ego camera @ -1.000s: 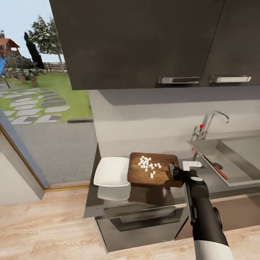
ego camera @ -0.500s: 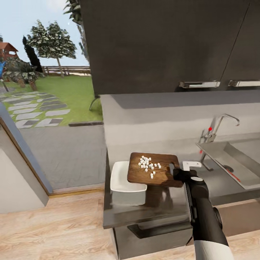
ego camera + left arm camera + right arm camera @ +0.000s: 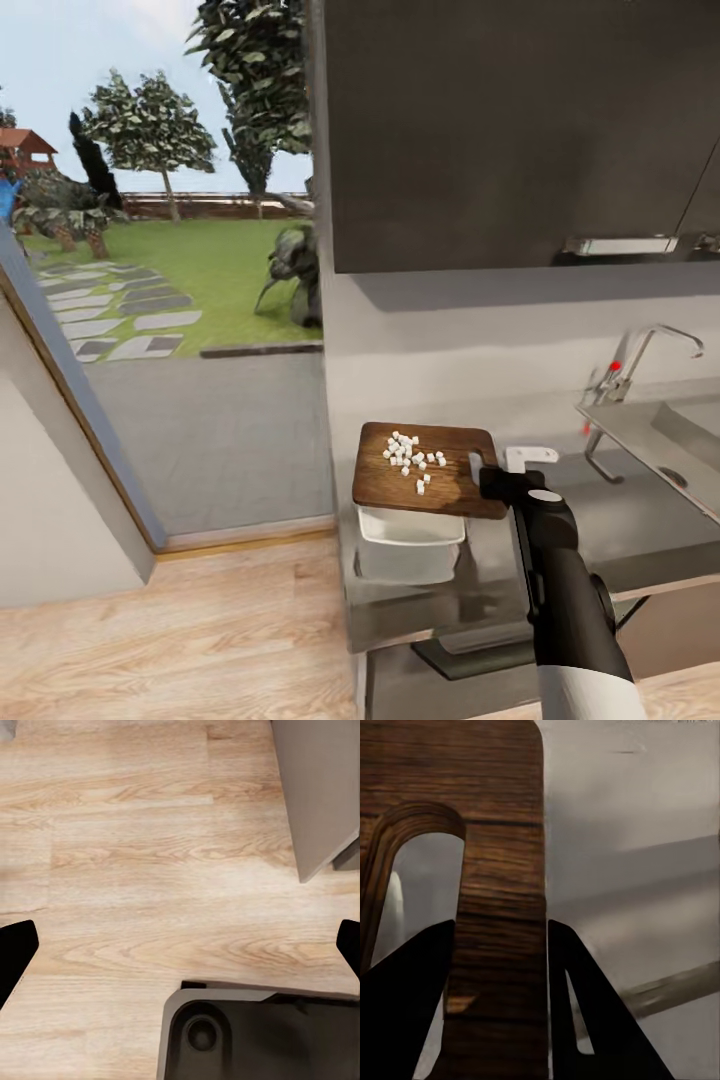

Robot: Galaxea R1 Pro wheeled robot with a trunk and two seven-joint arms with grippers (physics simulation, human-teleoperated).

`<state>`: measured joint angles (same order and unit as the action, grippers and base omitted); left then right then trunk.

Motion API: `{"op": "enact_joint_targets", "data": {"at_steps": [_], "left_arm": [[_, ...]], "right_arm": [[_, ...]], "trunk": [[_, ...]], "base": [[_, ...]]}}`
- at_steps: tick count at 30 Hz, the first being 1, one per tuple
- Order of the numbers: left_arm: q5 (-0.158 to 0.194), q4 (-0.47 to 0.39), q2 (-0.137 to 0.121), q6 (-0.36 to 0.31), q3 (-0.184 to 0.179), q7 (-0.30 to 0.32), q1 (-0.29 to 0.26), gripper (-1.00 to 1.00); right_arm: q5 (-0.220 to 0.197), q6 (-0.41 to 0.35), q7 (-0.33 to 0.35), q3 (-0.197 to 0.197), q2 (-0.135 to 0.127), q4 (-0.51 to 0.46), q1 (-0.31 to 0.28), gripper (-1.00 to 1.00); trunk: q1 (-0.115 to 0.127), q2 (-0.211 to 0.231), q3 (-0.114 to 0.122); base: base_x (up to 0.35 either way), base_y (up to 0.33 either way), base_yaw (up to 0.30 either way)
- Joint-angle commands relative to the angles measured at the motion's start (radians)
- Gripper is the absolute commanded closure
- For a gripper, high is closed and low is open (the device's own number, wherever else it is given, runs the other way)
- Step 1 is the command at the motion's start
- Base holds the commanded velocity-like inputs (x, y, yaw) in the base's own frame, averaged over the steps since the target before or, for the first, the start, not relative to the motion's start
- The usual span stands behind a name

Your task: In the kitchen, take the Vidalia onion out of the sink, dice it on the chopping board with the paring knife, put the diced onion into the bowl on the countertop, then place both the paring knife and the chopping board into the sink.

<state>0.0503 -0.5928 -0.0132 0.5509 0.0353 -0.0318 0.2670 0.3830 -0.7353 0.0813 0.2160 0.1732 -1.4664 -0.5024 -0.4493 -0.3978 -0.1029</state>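
Above the countertop (image 3: 640, 520), my right gripper (image 3: 487, 480) clamped the board (image 3: 425, 470) by its handle end, onion bits (image 3: 412, 458) on top, hiding the far part of the bowl (image 3: 410, 543). My left gripper's fingers (image 3: 16, 952) stood wide apart, empty, over floor (image 3: 150, 855).

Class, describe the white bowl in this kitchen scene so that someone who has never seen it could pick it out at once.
Find the grey countertop under the dark wall cabinets, left of the sink. Near its left end, the right end effector holds a brown chopping board carrying pale diced onion. The bowl is the shallow white squarish dish partly hidden beneath that board, the one plain white vessel there.
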Motion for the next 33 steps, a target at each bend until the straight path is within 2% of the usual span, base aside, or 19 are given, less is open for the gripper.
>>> {"op": "enact_joint_targets", "data": {"at_steps": [1,17,27,33], "left_arm": [[0.005,-0.001,-0.001,0.001,-0.003,-0.003,0.0,-1.0],[0.005,0.001,-0.001,0.001,-0.003,-0.003,0.0,-1.0],[0.004,0.001,-0.001,0.001,-0.003,-0.003,0.0,-1.0],[0.005,0.001,-0.001,0.001,-0.003,-0.003,0.0,-1.0]], "right_arm": [[0.007,-0.004,0.009,0.002,0.001,-0.002,-0.001,1.0],[0.01,0.014,0.013,0.005,0.001,0.0,-0.001,1.0],[0.01,0.128,0.013,0.008,0.001,0.004,-0.001,1.0],[0.01,0.148,0.012,0.008,0.001,0.013,-0.001,1.0]], "trunk": [[-0.001,-0.002,-0.001],[-0.001,-0.002,0.002],[-0.001,-0.002,0.002],[-0.001,-0.002,0.002]], "base": [[0.0,0.295,0.0],[0.0,0.03,0.0],[0.0,0.0,0.0],[0.0,0.0,0.0]]}}
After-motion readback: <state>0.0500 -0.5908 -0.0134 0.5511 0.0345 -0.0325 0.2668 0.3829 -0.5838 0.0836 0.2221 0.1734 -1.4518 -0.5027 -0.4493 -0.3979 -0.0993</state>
